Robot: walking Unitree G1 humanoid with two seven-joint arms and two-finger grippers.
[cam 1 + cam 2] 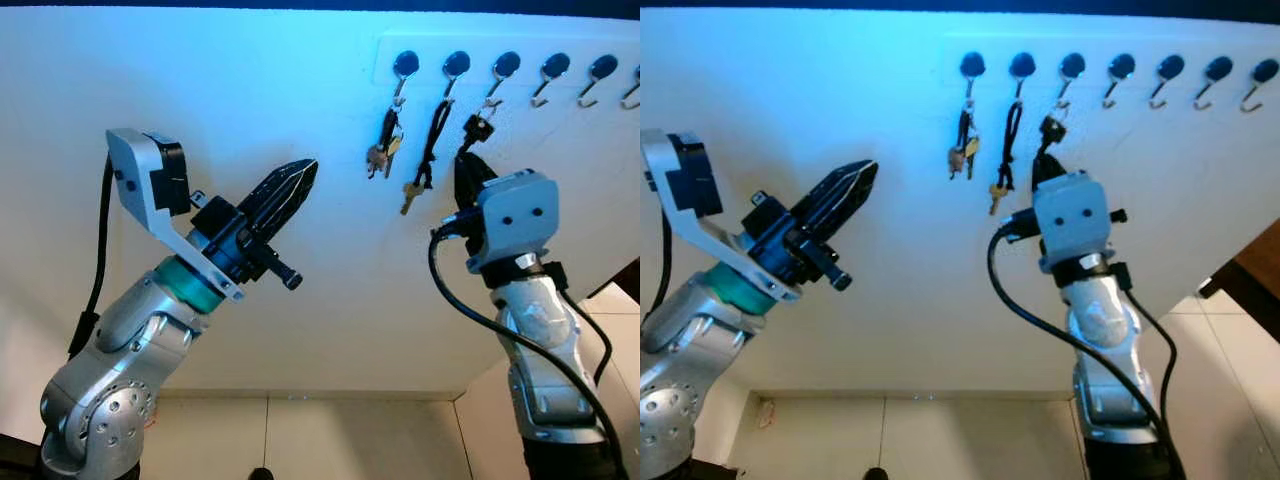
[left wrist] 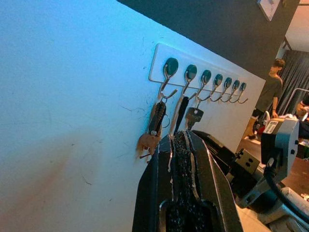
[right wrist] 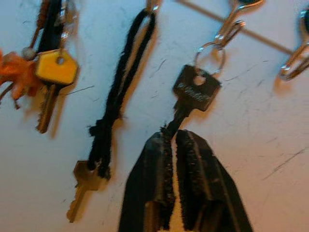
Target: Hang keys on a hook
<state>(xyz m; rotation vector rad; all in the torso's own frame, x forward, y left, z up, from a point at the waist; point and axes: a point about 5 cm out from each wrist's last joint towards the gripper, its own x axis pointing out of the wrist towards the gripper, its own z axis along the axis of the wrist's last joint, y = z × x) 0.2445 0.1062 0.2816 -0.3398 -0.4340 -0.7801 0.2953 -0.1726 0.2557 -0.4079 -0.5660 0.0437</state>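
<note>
The right claw [image 3: 171,137] is clamped on the blade of a black-headed key [image 3: 195,92], whose ring [image 3: 210,54] hangs on the third hook [image 3: 231,21] of the hook rack [image 2: 159,60] on the white wall [image 1: 200,90]. The key head bears embossed writing, too blurred to read. Beside it hang a brass key on a black cord [image 3: 116,96] and a bunch with a yellow-capped key [image 3: 55,67]. The left claw [image 1: 285,190], fingers together, is raised well to the left of the hooks. A person [image 2: 271,92] stands in the room beyond.
</note>
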